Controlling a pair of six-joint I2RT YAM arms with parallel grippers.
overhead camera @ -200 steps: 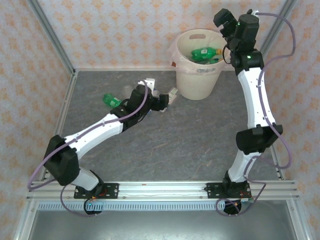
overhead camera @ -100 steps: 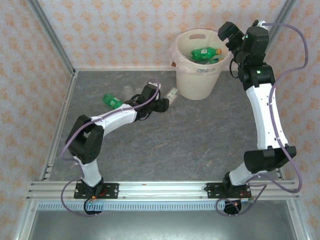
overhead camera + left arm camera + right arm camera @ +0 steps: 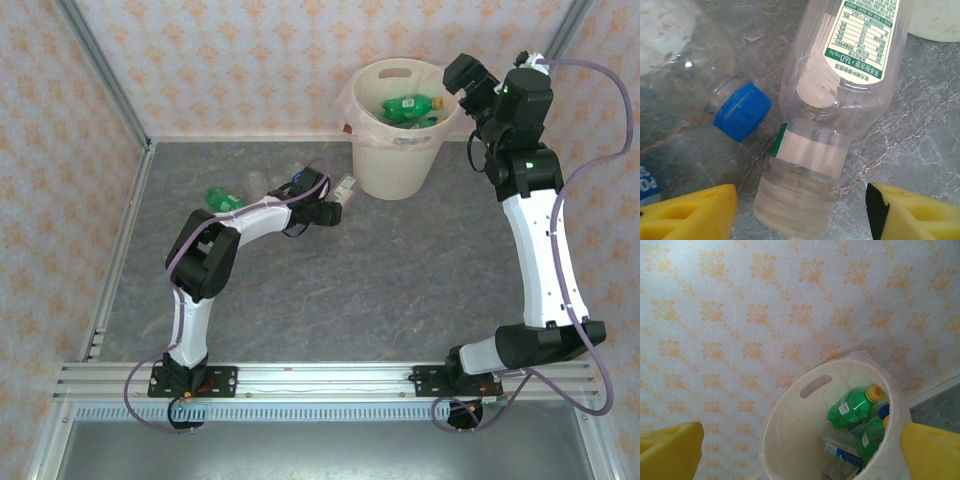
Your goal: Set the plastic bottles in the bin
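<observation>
The left arm reached low across the counter, elbow folded. Its left pincer stood released, straddling the capped neck of a clear bottle that lay just beside the bin. The right arm stood tall, its right pincer spread empty by the rim, above the green bottles inside.

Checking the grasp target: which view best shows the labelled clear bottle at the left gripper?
Left wrist: the labelled clear bottle lies close up, cap and label print plain. Top external gives the bottle as a small pale shape near the bin.
</observation>
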